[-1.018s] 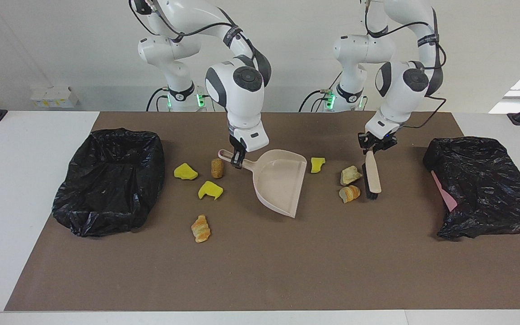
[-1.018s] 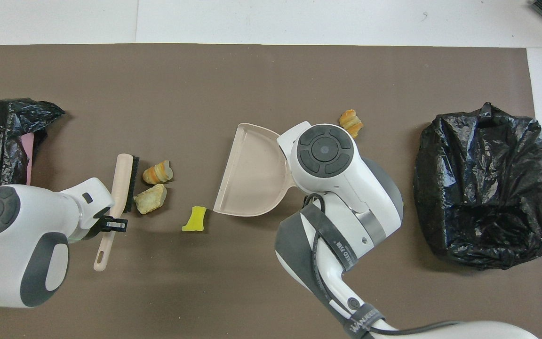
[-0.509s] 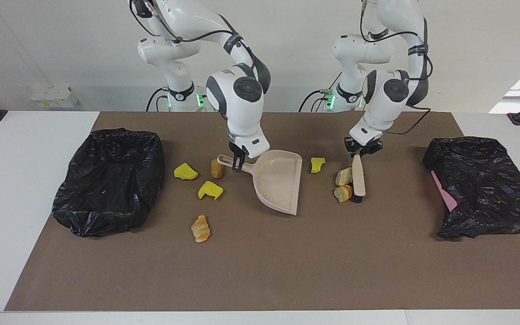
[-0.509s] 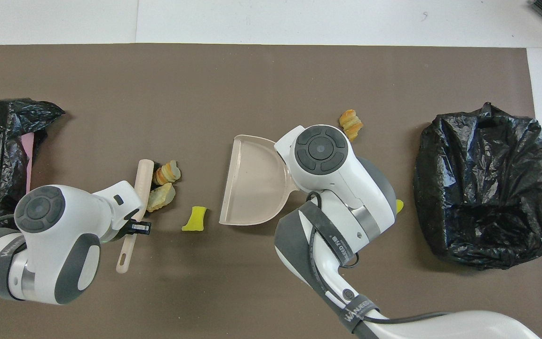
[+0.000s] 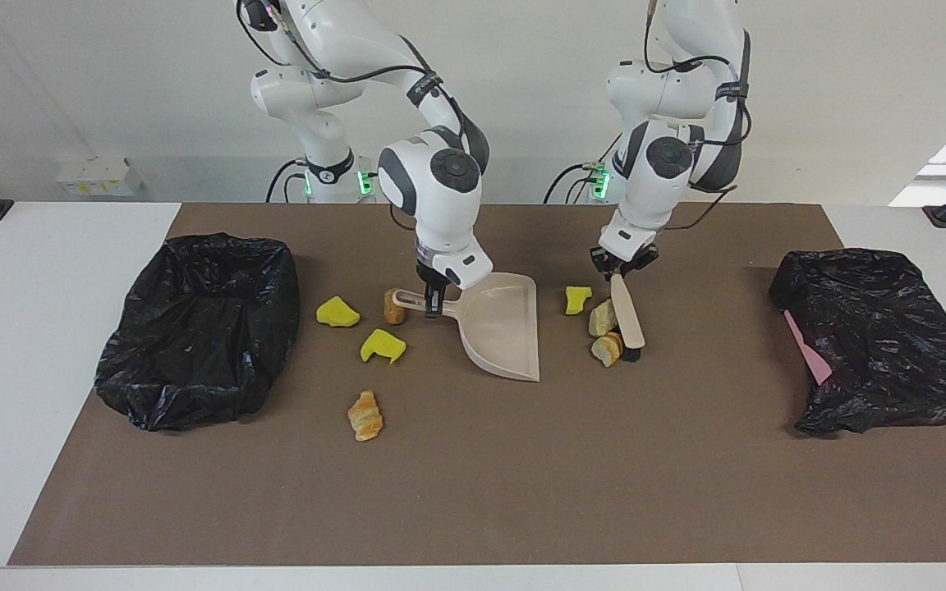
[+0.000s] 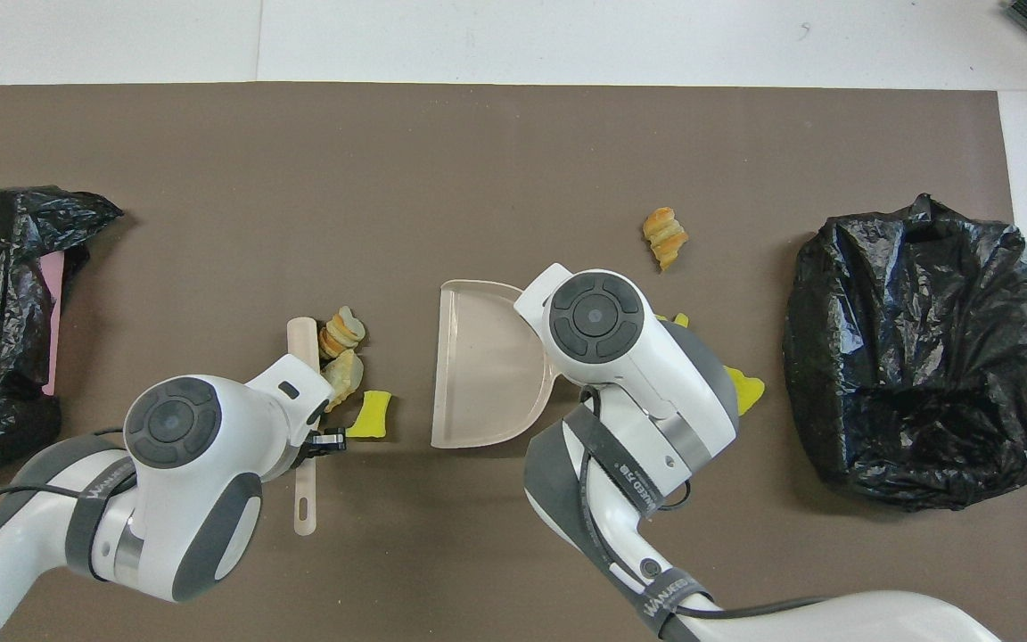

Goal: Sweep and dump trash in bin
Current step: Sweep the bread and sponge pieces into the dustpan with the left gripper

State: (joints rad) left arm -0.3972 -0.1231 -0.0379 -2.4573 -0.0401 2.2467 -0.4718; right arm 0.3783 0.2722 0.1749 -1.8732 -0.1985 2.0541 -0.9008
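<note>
My right gripper (image 5: 433, 302) is shut on the handle of the beige dustpan (image 5: 506, 328), whose mouth faces the left arm's end of the table. My left gripper (image 5: 621, 275) is shut on the handle of a brush (image 5: 629, 320), bristles down on the mat. Against the brush lie two tan bread pieces (image 5: 602, 318) (image 5: 607, 349), with a yellow chunk (image 5: 578, 300) beside them, between brush and dustpan (image 6: 482, 366). More trash lies by the dustpan's handle: a brown cylinder (image 5: 394, 305), two yellow chunks (image 5: 337, 313) (image 5: 382, 345) and a croissant (image 5: 365, 414).
A bin lined with a black bag (image 5: 202, 328) stands at the right arm's end of the brown mat. A second black bag (image 5: 884, 336) with something pink in it sits at the left arm's end.
The left gripper has swept the brush toward the dustpan, pushing the two bread pieces up to the yellow chunk. The right gripper has turned the dustpan's mouth toward the brush.
</note>
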